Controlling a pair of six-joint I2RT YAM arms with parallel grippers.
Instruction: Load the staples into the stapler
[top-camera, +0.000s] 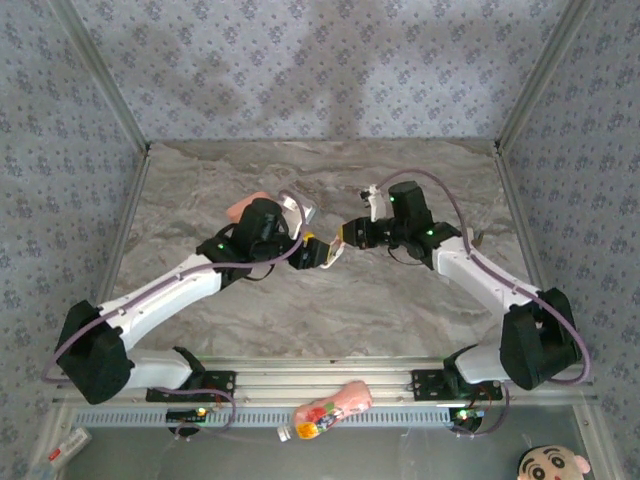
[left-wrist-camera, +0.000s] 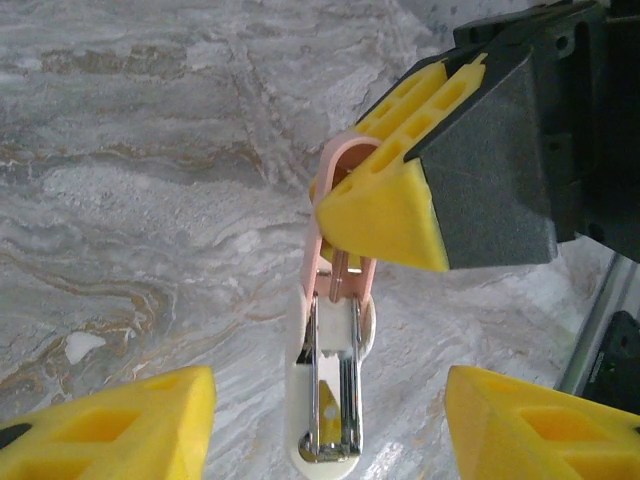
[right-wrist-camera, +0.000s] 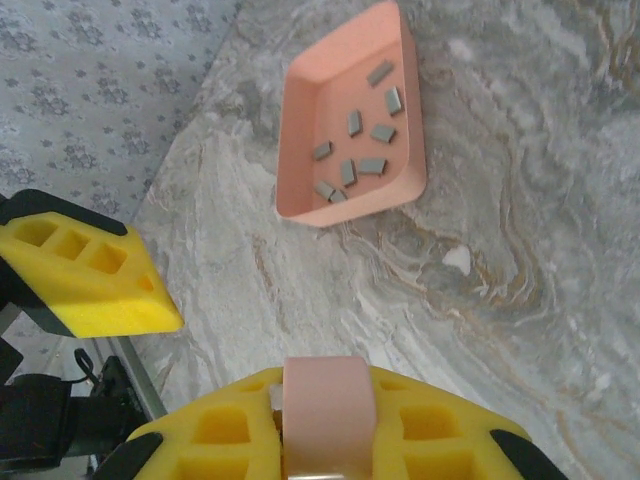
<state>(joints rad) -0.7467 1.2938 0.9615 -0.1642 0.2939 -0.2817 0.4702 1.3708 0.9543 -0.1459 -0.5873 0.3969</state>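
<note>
Two arms reached over the marbled desk (top-camera: 400, 310) from its near edge. Nearest me, on the rail between their bases, lay a pink bottle (top-camera: 325, 412) with a coloured label.

Mid-desk, the pincers met almost tip to tip. Right pincer (top-camera: 347, 235): clamped together on the pink end of the stapler (left-wrist-camera: 330, 400). Stapler was held clear of the desk and swung open, its silvery channel bared toward the left wrist. Left pincer (top-camera: 320, 250): yellow fingers (left-wrist-camera: 120, 425) stood apart, one on either side of the stapler's white free end, neither touching it as far as I could see.

Farther back, behind the left arm, the salmon tray (right-wrist-camera: 335, 95) sat flat on the desk. Staples (right-wrist-camera: 355, 150) lay loose inside it, roughly nine short grey strips, scattered, well apart from the stapler.
</note>
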